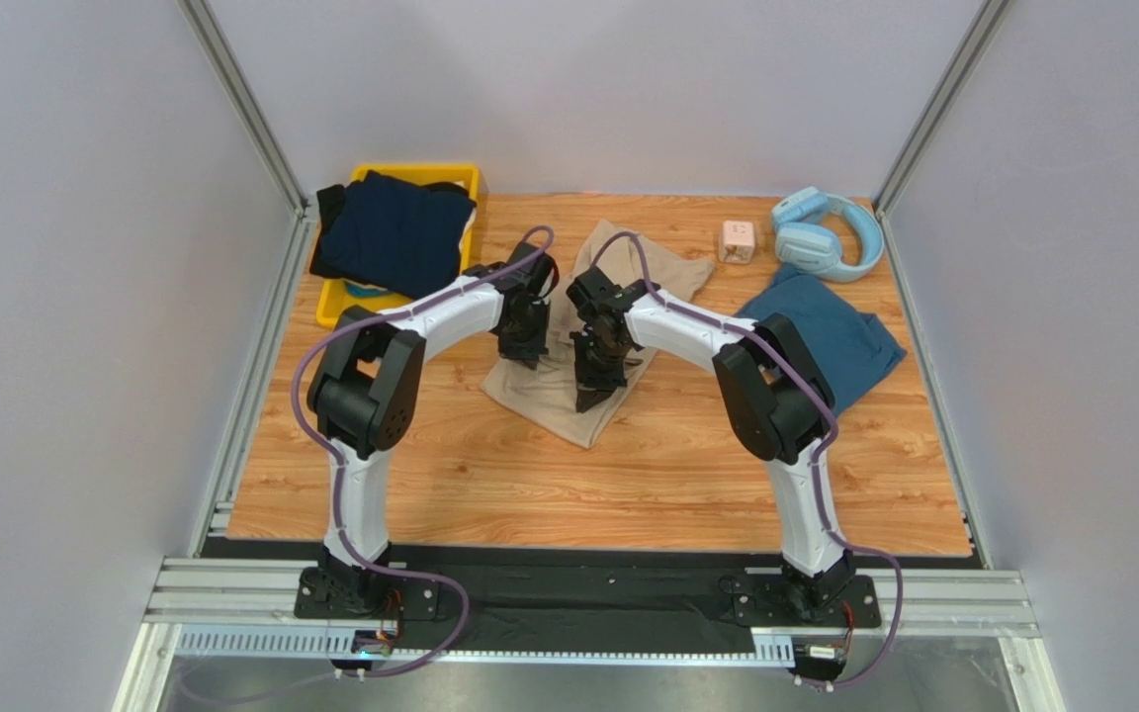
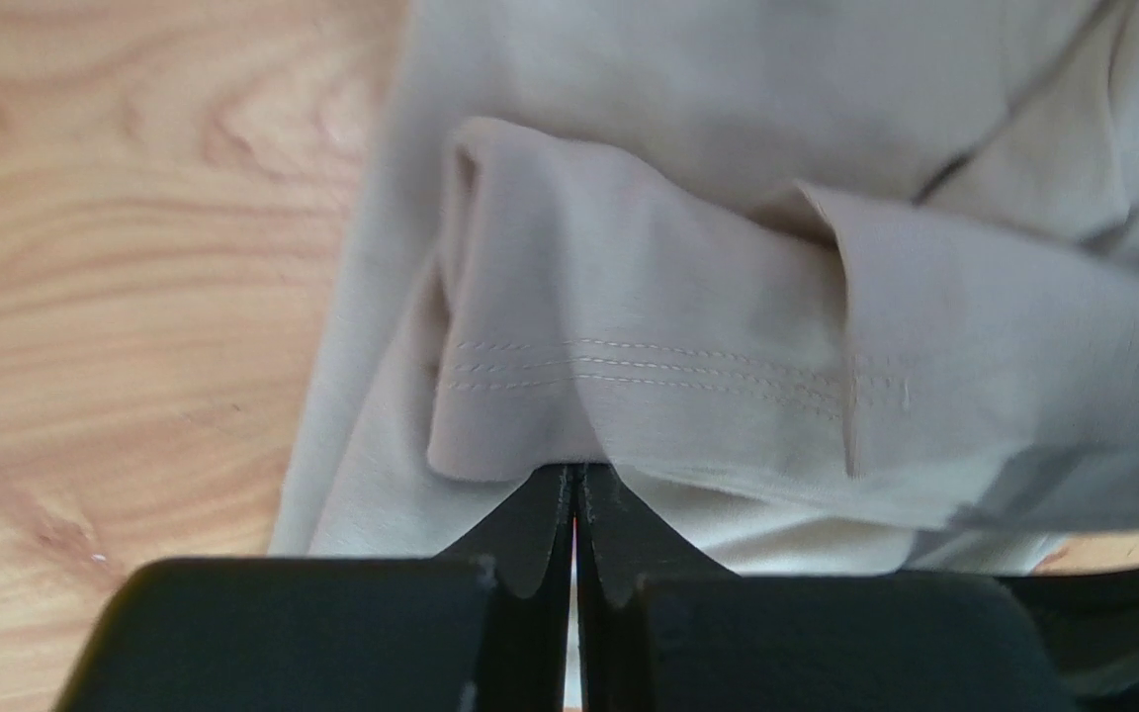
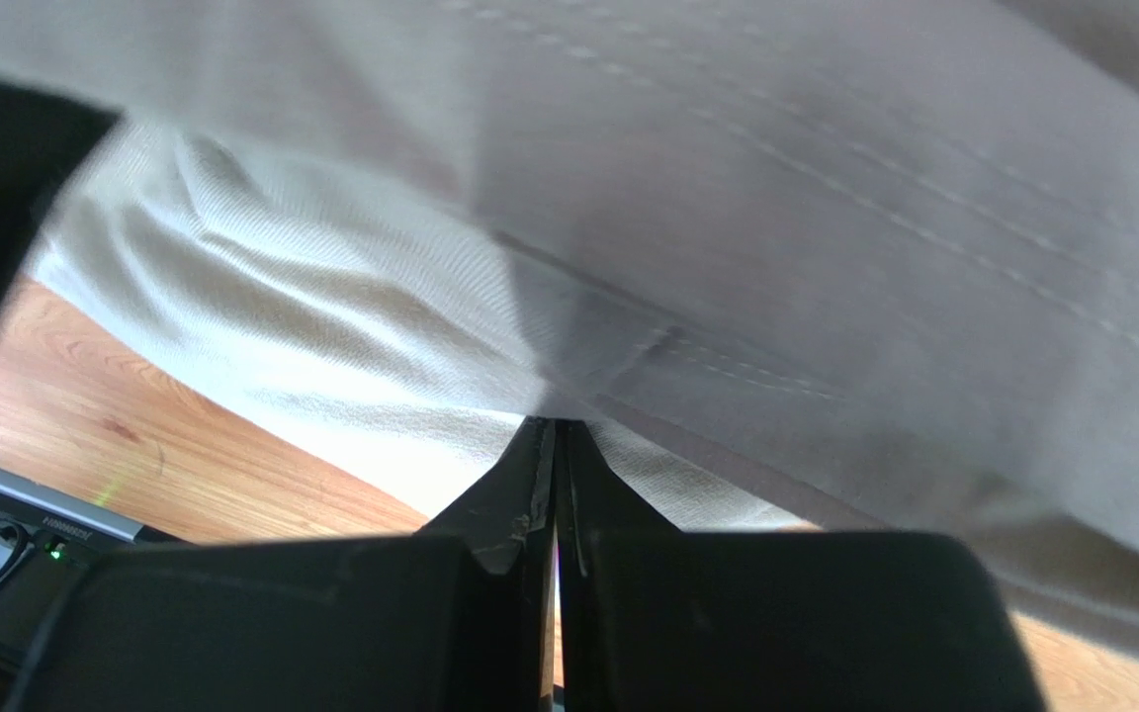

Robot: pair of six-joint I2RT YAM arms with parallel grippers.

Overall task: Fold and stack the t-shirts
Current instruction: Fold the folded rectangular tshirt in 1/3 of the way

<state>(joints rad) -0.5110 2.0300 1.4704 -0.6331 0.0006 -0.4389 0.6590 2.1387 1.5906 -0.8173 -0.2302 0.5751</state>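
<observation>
Left gripper [image 2: 576,497]: clenched on the hem of the beige t-shirt [image 2: 709,341].
Right gripper [image 3: 553,445]: pinching that shirt's edge too.
Where it lies: table centre, rumpled.
Teal t-shirt [image 1: 828,334]: three o'clock.
Navy t-shirt [image 1: 390,230]: ten o'clock, over the yellow bin [image 1: 332,306].

You see a yellow plastic bin [image 1: 332,306] far left, light-blue plastic headphones [image 1: 828,233] far right, a small pale cube [image 1: 738,241] beside them, a wood-grain tabletop [image 1: 531,475] below.

Plain grey-white walls [image 1: 576,89] enclose a wood-grain table [image 1: 605,490] on three sides. Metal posts [image 1: 244,104] rise at the back corners, and a slotted metal rail [image 1: 219,594] edges the near side. Light looks even, probably from overhead.
</observation>
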